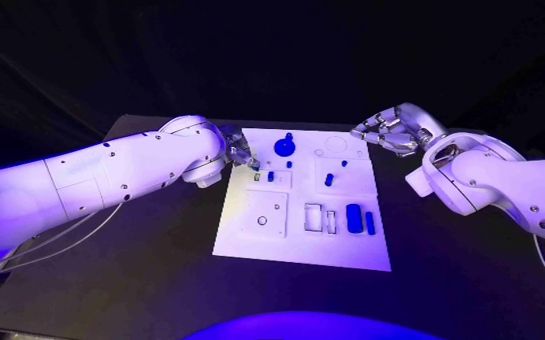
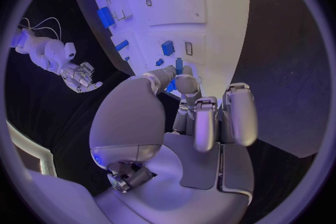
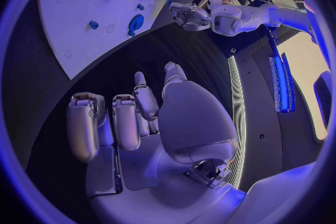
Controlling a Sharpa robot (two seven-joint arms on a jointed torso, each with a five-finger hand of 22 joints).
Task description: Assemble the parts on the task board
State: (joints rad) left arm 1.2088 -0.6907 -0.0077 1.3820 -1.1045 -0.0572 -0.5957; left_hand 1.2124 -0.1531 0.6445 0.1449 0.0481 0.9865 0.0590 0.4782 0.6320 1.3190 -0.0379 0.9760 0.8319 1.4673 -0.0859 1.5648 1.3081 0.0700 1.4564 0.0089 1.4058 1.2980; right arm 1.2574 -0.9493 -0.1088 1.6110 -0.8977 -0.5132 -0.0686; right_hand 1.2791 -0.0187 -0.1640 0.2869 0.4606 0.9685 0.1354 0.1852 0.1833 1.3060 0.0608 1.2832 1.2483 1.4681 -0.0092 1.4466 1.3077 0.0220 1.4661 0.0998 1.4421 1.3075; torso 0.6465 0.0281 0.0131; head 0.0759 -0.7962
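Observation:
The white task board [image 1: 298, 245] lies in the middle of the black table. On it sit a round blue part [image 1: 284, 148], several small blue pegs such as one peg [image 1: 328, 179], and two long blue parts [image 1: 354, 216] near its right edge. My left hand [image 1: 241, 153] reaches over the board's left edge at the far end. In the left wrist view the left hand [image 2: 189, 123] pinches a small blue part [image 2: 170, 87] between thumb and a finger, just above the board [image 2: 203, 17]. My right hand [image 1: 386, 134] hovers off the board's far right corner. The right hand [image 3: 140, 123] holds nothing, its fingers curled nearly shut.
The board has a square recess with a hole [image 1: 267, 214] and narrow rectangular slots [image 1: 313, 216] in its near half. Bare black table [image 1: 148, 277] surrounds the board on all sides. The table's far edge [image 1: 284, 122] runs close behind both hands.

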